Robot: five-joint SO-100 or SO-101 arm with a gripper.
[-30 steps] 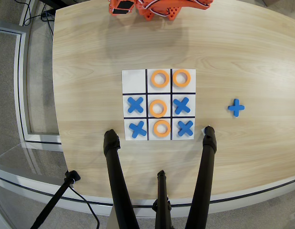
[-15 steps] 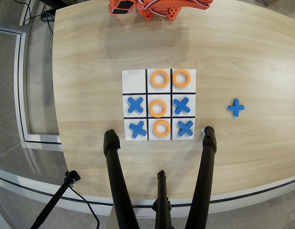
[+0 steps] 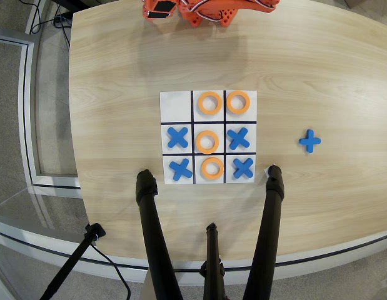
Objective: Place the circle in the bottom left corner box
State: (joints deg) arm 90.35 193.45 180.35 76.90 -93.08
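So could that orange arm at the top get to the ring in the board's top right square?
Probably yes. The arm sits folded at the table's far edge, and bare tabletop lies between it and the ring. Nothing stands on that side; the black tripod legs are beyond the board. Its pincer is shut.

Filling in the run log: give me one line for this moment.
arm: base at top edge, gripper shut | board: four rings, four X pieces | empty cell: top-left | spare X: off board, right
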